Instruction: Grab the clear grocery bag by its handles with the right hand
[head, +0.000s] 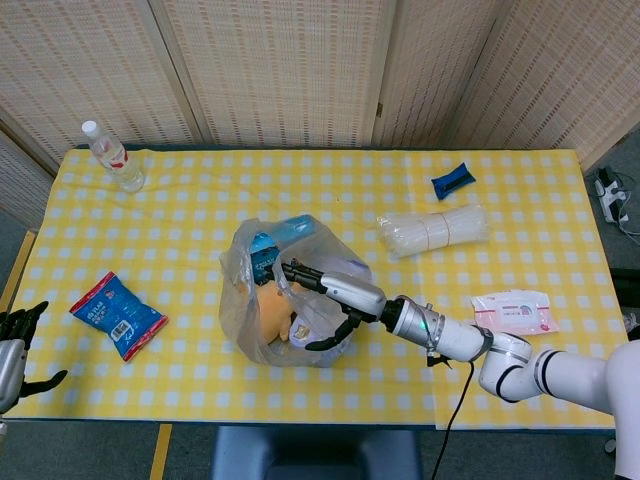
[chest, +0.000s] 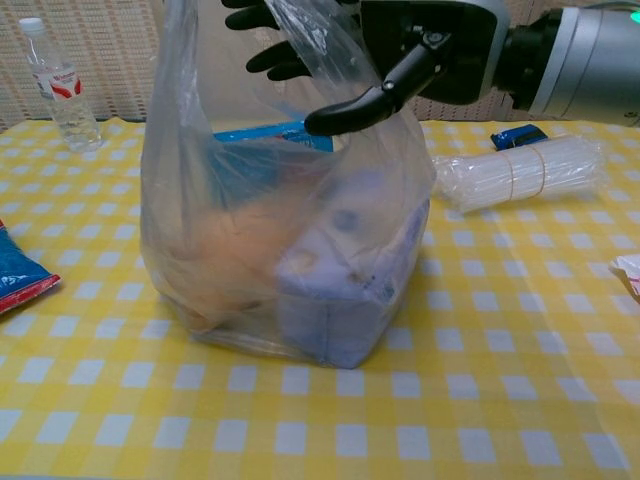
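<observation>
Yellow checkered tablecloth (head: 200, 225) is lying under the thin, crinkled clear grocery bag (head: 285, 300) at frame centre. Right hand (head: 325, 295) is reaching with spread fingers (chest: 262, 15) at its upper edge, gripping nothing.

Count on the table (head: 200, 215): one clear grocery bag (head: 290, 295), one water bottle (head: 113, 156), one blue snack packet (head: 117, 315). Also one bundle of clear straws (head: 432, 229), one small blue pouch (head: 452, 180), one wipes pack (head: 513, 311). Two hands: right hand (head: 325, 297), left hand (head: 12, 345).
</observation>
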